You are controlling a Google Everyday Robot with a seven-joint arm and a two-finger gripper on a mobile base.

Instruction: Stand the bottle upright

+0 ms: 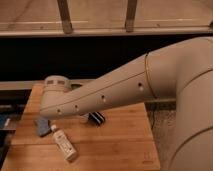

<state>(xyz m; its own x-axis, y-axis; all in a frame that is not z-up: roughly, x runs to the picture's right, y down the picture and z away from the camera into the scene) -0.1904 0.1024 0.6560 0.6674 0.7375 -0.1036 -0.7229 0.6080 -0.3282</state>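
Observation:
The bottle [64, 144] lies on its side at the front left of the wooden table [120, 145]. It is pale, with a whitish label, and its white cap points to the back left. My large pale arm [110, 95] reaches across from the right. Its wrist end [56, 85] hangs over the table's back left, above and behind the bottle. My gripper is hidden behind the arm and does not show. Nothing touches the bottle.
A blue-grey object [42, 126] lies just left of the bottle's cap. A dark cylinder with a pale stripe [96, 118] lies under the arm at mid-table. The arm hides the green bowl. The table's right edge drops to grey floor [161, 125].

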